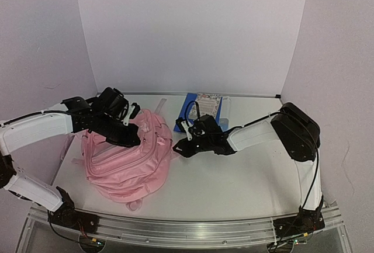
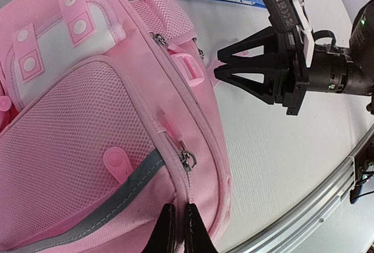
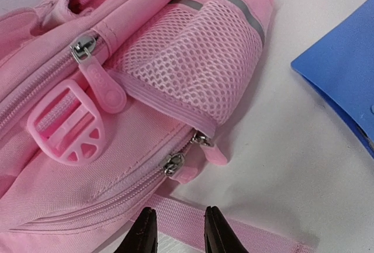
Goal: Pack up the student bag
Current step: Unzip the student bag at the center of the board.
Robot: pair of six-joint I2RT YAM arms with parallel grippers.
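Note:
The student bag point(image 1: 125, 159) is a soft pink backpack lying flat on the left half of the table, its zipped pockets facing up. My left gripper point(image 2: 178, 218) is shut, pinching the bag's fabric point(image 2: 87, 118) at a seam just below a metal zip slider point(image 2: 187, 160). My right gripper point(image 3: 175, 221) is open and holds nothing. It hovers over a pink strap point(image 3: 234, 229) at the bag's right edge, just short of two zip pulls point(image 3: 175, 165). In the top view it point(image 1: 177, 148) sits close beside the bag.
A blue book point(image 1: 201, 110) with a patterned book on it lies at the back of the table, behind the right gripper. Its corner point(image 3: 345, 83) shows in the right wrist view. A pink plastic buckle point(image 3: 67, 130) lies on the bag. White walls enclose the table.

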